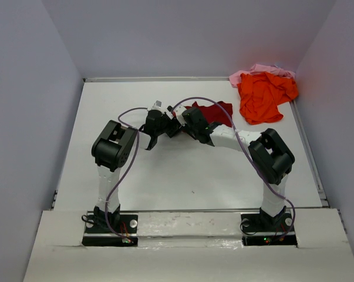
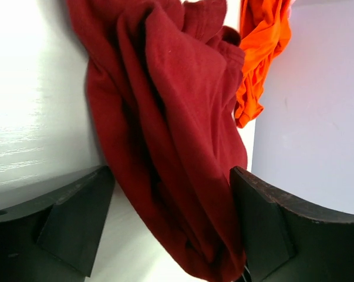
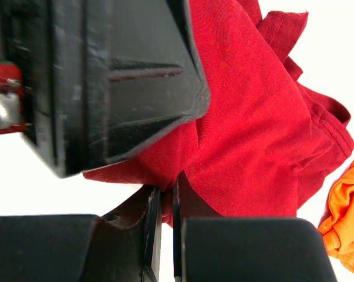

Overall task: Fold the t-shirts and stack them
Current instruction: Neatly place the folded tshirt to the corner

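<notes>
1. Top view: the maroon t-shirt point(image 1: 216, 111) sits bunched on the table point(image 1: 165, 176), right of centre and towards the far side, where the two arms meet. The orange t-shirt point(image 1: 262, 97) is heaped in the far right corner, overlapping the pink t-shirt point(image 1: 254, 70) behind it. Both are apart from the maroon one. The left gripper point(image 1: 162, 134) and right gripper point(image 1: 178, 120) are close together at the maroon cloth's left edge. Neither one's jaws can be read from up here.

2. Left wrist view: the left gripper point(image 2: 171, 200) stands with its jaws wide and holds nothing. A draped fold of the maroon t-shirt point(image 2: 165, 117) hangs between its fingers point(image 2: 71, 223), brushing the right-hand finger. The orange t-shirt point(image 2: 259, 53) shows beyond.

3. Right wrist view: the right gripper point(image 3: 164, 232) is closed to a thin slit, pinching an edge of the maroon t-shirt point(image 3: 253, 135). The left gripper's finger looms as a dark block just beside that pinch.

4. Step in hand, as I judge it: the first shirt is being pulled out and opened, and no folding or stacking has been done.

5. The next move likely calls for the left gripper to close on a second hem or shoulder point near the pinch. Both arms can then draw apart to spread the shirt flat on the bare table near the middle.
</notes>
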